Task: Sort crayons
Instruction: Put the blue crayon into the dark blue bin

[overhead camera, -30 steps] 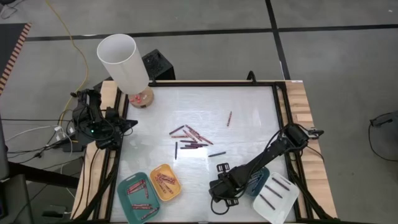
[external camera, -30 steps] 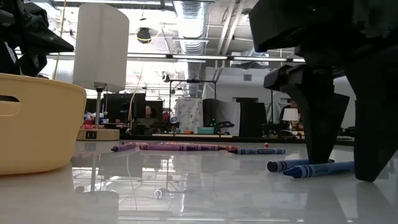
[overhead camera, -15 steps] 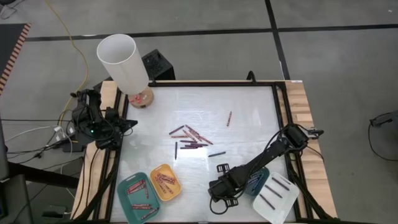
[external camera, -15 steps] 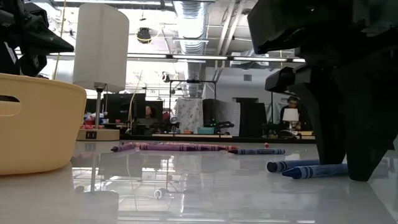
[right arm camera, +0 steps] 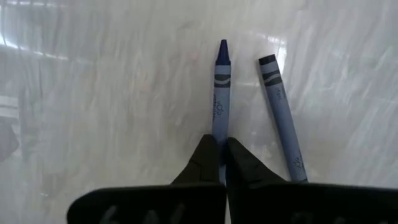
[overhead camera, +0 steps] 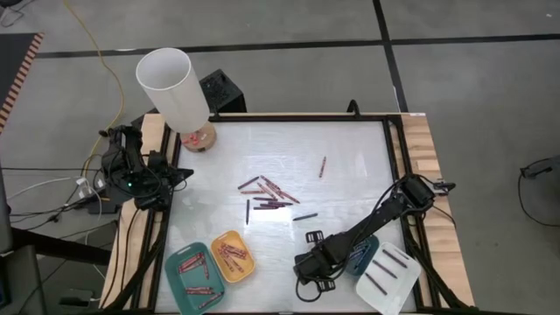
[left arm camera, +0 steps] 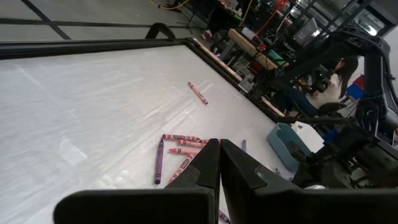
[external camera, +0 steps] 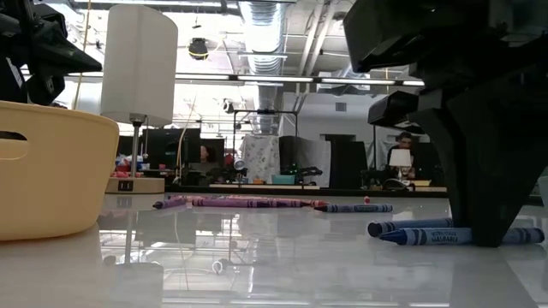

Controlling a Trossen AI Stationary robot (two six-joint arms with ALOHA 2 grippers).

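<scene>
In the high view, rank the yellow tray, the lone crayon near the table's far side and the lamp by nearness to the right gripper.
Measured from the right gripper, at the table's front:
1. Yellow tray, front left beside the teal tray.
2. Lone crayon, toward the far side.
3. Lamp, far-left corner.

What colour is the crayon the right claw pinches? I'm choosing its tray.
Blue crayon, shown best in the right wrist view.

Lab, exposed ceiling ducts (external camera: 261, 34), monitors on benches (external camera: 171, 145)
</scene>
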